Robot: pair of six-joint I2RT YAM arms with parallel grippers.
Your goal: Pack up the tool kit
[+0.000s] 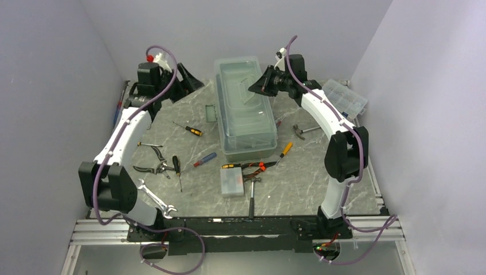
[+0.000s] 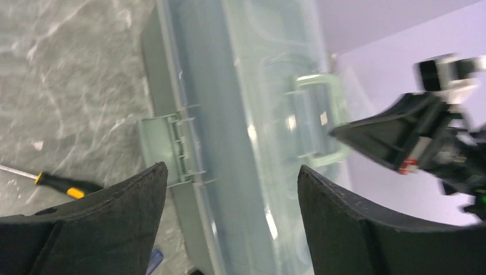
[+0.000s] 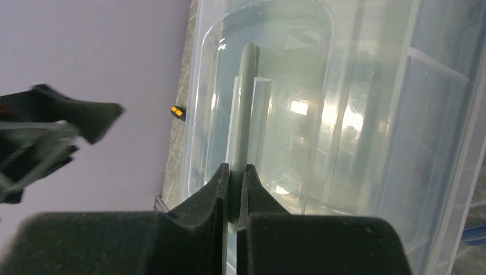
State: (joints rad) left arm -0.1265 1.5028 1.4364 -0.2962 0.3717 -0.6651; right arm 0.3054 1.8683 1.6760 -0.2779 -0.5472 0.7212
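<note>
- Tool kit [image 1: 245, 109] stands closed in the middle of the table [image 1: 309, 183], clear lid down, its handle [image 3: 247, 74] raised on top.
- Right gripper [image 3: 236, 175], above the kit, has its jaws pinched on that thin handle, probably to steady or lift the kit.
- Left gripper [image 2: 229, 172] hovers beside the kit's latch [image 2: 166, 146] with jaws wide and holding nothing, likely ready to work it.
- Screwdriver [image 1: 195, 131], pliers [image 1: 152, 168] and wrench [image 1: 156, 199] lie loose to the kit's left, not yet packed.

The tool kit [image 2: 229, 114] is cut off at the top and bottom edges of the left wrist view, where the right gripper [image 2: 344, 130] looks blurred. From the right wrist, the left gripper [image 3: 86, 123] is a blurred shape, cut by the left edge.
</note>
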